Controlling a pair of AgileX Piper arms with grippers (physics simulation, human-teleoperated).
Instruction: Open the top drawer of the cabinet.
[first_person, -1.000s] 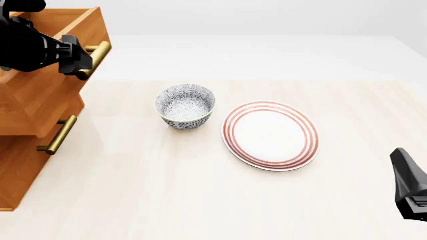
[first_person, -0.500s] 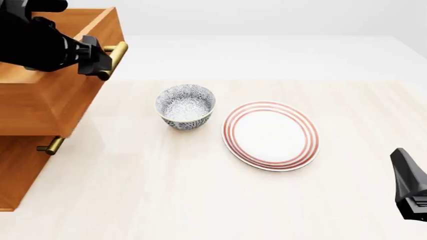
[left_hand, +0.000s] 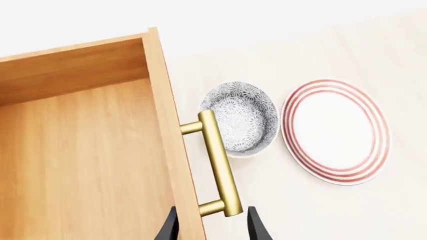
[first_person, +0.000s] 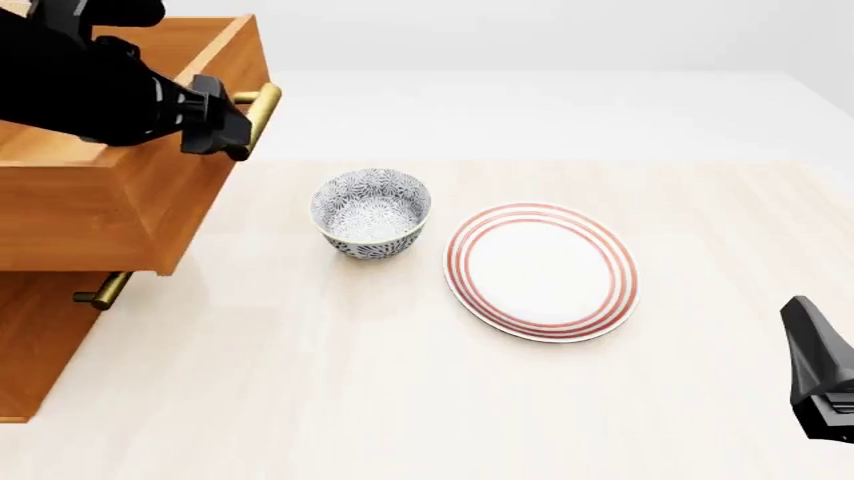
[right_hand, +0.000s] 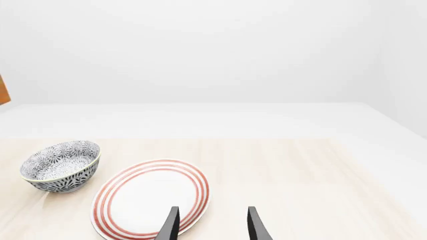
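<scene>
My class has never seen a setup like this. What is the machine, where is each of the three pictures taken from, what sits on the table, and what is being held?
These are simulator renders of two robot arms at a table. The front view looks down from behind the arms; each wrist view looks along one gripper's fingers. On the table stand a wooden cabinet, a patterned bowl and a red-ringed plate. The left gripper grips the brass handle of the top drawer, which is pulled out. The right gripper is open, holding nothing, near the plate.
</scene>
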